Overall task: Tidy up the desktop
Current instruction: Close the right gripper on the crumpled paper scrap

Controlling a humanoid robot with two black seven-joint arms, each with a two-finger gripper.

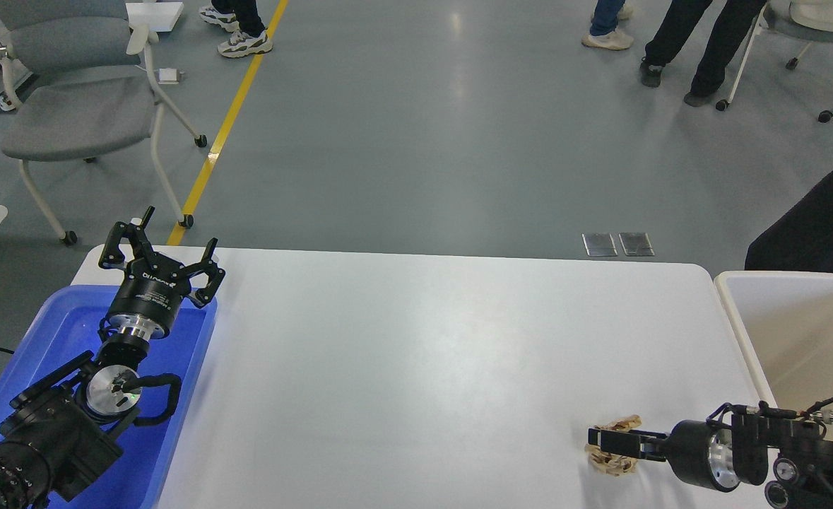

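Observation:
The white desktop [423,353] fills the middle of the head view. A small crumpled tan wad of paper [617,463] lies on it near the front right. My right gripper [603,444] comes in low from the right and its black fingers lie around the wad, touching it; how firmly they hold it does not show. My left gripper [158,244] is open and empty, fingers spread, raised over the far end of the blue tray [176,424] at the left.
A cream-white tub [798,332] stands at the desktop's right edge. Beyond the desktop are grey floor, a grey chair [77,106] at far left, a yellow floor line and people's legs at the far side. Cables hang at the left edge.

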